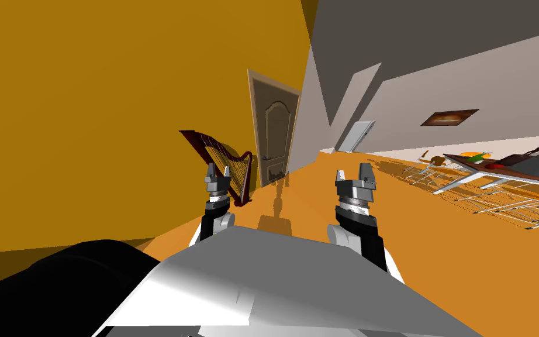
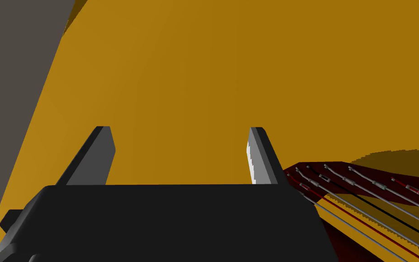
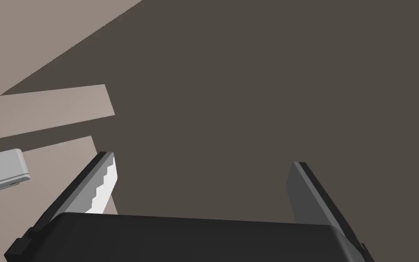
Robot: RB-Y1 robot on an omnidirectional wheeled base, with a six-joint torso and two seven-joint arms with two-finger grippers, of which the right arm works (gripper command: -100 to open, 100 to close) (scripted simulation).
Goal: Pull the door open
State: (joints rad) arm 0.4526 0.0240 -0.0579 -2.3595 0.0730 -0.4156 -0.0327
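Both jaws wide apart, closed brown door [image 1: 275, 137] well ahead across orange floor [image 1: 315, 199], harp [image 1: 230, 169] beside its frame.

The orange floor [image 1: 303, 196] bears a dark red harp [image 1: 231, 169].

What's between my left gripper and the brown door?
In the head view, a dark red harp stands between the left gripper and the brown door, on the orange floor.

Harp [image 1: 216, 146] just beside door [image 1: 275, 134]
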